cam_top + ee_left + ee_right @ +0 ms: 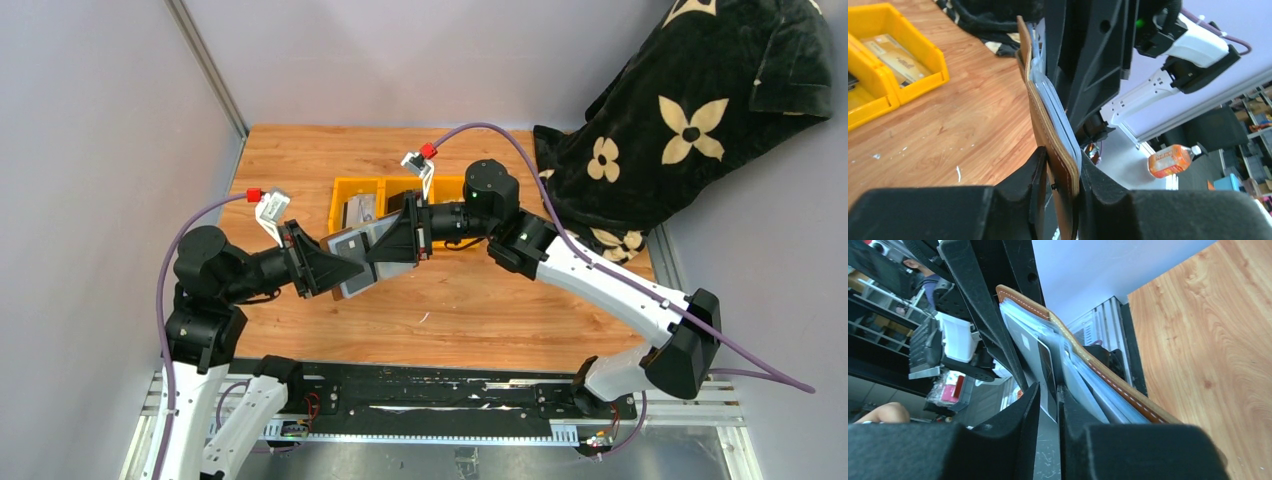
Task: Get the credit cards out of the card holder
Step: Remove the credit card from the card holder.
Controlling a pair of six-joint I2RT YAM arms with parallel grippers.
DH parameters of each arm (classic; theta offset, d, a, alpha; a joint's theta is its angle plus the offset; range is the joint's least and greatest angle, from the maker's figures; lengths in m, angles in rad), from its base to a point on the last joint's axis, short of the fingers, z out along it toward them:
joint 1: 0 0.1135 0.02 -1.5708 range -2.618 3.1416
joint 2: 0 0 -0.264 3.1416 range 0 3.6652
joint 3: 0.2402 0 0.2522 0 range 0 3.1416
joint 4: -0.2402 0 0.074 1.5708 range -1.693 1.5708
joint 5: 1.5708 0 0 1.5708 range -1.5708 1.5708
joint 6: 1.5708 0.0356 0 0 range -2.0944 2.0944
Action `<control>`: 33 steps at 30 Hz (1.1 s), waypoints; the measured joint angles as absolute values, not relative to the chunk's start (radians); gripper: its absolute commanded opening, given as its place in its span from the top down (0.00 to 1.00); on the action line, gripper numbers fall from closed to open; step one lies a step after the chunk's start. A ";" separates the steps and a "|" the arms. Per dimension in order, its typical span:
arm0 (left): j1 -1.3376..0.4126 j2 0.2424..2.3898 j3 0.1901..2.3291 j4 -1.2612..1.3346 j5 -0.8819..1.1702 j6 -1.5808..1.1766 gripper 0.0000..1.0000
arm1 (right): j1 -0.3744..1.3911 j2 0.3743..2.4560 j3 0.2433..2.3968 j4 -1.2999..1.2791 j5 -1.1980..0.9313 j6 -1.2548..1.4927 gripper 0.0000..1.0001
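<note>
The card holder [352, 268], brown leather outside and grey inside, is held open in the air over the table between both arms. My left gripper [335, 268] is shut on its leather edge; the left wrist view shows the holder [1045, 115] pinched at my left gripper [1063, 167]. My right gripper [385, 248] meets it from the right. In the right wrist view my right gripper [1049, 397] is closing on a grey card [1035, 352] that sticks out of the holder [1108, 377]. More pale cards [1088, 390] sit in the pockets.
Yellow bins [345, 190] stand behind the grippers; one holds a grey card [360, 210], and another holds a tan card [893, 57]. A black flower-patterned blanket [690, 120] lies at the back right. A metal rail [450, 400] runs along the table's near edge.
</note>
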State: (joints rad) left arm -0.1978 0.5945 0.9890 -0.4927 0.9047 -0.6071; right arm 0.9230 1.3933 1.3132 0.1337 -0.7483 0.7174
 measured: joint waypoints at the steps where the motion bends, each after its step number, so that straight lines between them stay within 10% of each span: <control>1: -0.198 0.592 0.989 -0.482 0.918 -0.611 0.71 | 0.923 1.394 1.313 0.142 -0.756 0.725 0.82; 11: -0.199 0.587 0.989 -0.414 1.026 -0.657 0.79 | 0.923 1.381 1.240 0.358 -0.846 0.851 1.00; 33: -0.212 0.592 0.989 -0.371 1.083 -0.704 0.90 | 0.890 1.258 1.095 0.476 -0.846 0.894 1.00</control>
